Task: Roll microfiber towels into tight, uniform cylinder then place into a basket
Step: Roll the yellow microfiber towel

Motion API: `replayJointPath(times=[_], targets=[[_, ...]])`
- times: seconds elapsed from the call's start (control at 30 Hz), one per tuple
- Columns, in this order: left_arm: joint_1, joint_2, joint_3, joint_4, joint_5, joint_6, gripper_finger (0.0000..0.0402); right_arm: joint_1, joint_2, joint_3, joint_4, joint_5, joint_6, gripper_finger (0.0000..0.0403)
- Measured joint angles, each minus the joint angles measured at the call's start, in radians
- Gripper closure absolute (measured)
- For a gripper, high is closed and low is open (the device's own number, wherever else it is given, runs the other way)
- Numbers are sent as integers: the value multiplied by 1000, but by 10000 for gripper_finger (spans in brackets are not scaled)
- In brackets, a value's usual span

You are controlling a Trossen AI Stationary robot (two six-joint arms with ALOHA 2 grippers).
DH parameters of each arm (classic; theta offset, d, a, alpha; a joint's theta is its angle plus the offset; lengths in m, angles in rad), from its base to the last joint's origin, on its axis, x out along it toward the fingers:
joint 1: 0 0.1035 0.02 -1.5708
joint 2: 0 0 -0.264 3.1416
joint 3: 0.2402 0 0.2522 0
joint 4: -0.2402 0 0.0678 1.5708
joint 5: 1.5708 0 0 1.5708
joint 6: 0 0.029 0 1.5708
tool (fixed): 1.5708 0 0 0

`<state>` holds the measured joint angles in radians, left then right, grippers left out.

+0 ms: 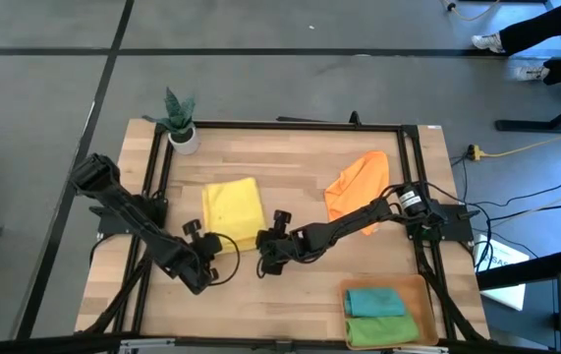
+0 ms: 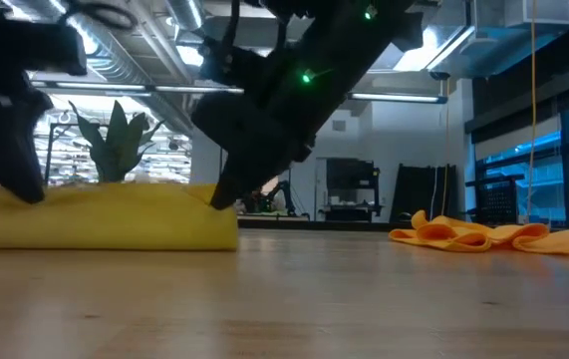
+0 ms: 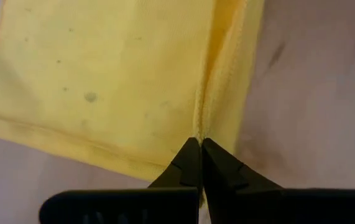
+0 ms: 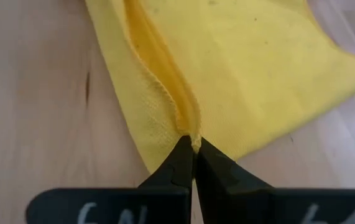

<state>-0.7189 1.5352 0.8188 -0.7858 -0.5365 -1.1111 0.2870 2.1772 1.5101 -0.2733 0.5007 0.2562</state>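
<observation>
Left gripper [image 3: 200, 142] and right gripper [image 4: 194, 142] each pinch the near edge of the folded yellow towel [image 1: 232, 208], fingers clenched on cloth.

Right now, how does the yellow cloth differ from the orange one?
The yellow towel lies folded flat in a neat rectangle; the orange towel lies crumpled and loose. Both grippers, left and right, pinch the yellow towel's near edge with shut fingers; nothing touches the orange towel. Both rest on the wooden table, outside the basket.
</observation>
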Motion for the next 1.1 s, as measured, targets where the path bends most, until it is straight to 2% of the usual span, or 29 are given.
replayJointPath(times=[0.23, 0.53, 0.73, 0.93, 1.1], targets=[[55, 101, 0, -2, -10, 22, 402, -36, 0, -42, 43, 3, -7, 393], [86, 124, 0, 1, -7, 22, 401, -60, 0, -121, 126, 0, -25, 393], [86, 124, 0, 14, 8, 22, 401, -66, 0, -130, 148, -107, -122, 392], [86, 124, 0, 14, 6, 22, 399, -71, 0, -130, 160, -102, -131, 367], [86, 124, -1, 13, -5, 23, 372, -75, 0, -130, 162, -101, -131, 330]])
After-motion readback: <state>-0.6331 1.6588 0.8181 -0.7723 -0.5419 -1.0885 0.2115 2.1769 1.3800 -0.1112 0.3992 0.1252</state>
